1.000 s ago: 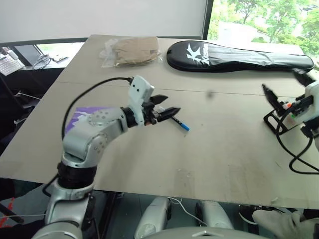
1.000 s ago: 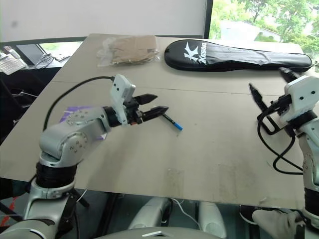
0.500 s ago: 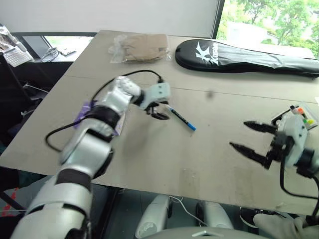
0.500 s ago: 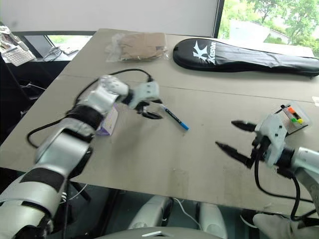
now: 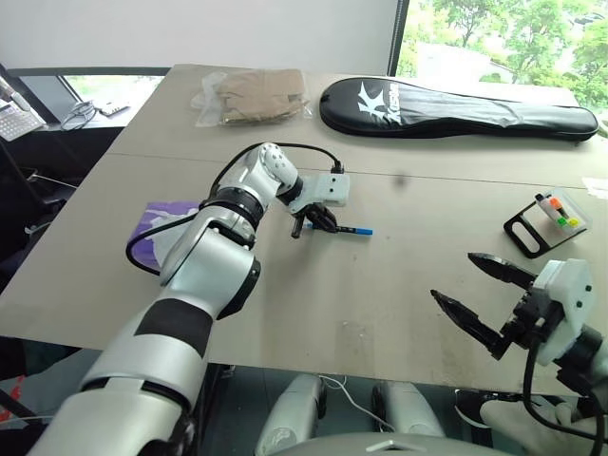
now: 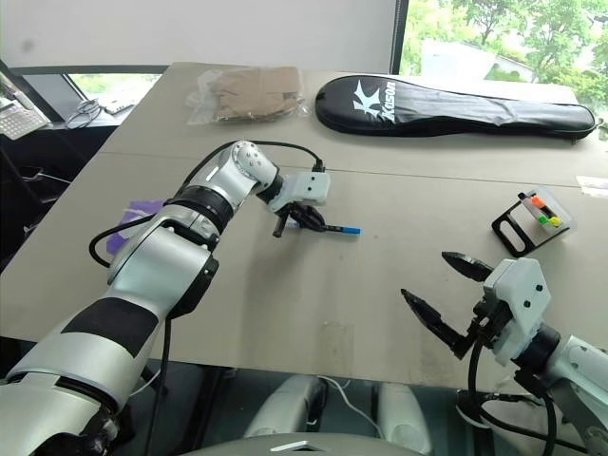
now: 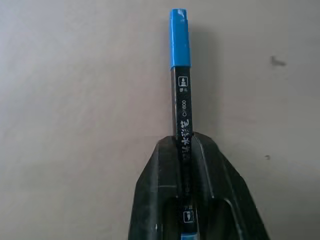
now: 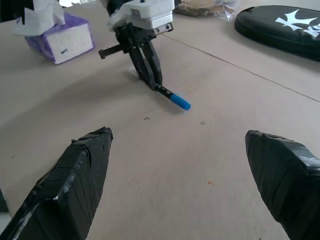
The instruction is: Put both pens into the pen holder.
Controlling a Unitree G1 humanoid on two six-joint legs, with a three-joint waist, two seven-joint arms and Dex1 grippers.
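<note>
Left gripper (image 5: 316,225) clamped on blue-capped pen (image 7: 180,80), unclear whether pen is off table (image 5: 380,313). Right gripper (image 5: 480,294) wide apart, empty. Pen holder (image 5: 549,220) at far right, orange, yellow and green markers in it. Lift unconfirmed; carry, insertion outstanding.

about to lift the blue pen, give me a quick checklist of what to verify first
1. Left gripper shut on the blue-capped pen: ok, both fingers clamp the black barrel.
2. Grip point: ok, it sits near the middle of the barrel.
3. Pen lifted off the table: cannot tell.
4. Pen holder upright and reachable: ok, it stands at the table's right side.
5. Orange pen already in the holder: ok; an orange tip shows there.
6. Right gripper out of the path: ok, open, hanging near the front edge.
</note>
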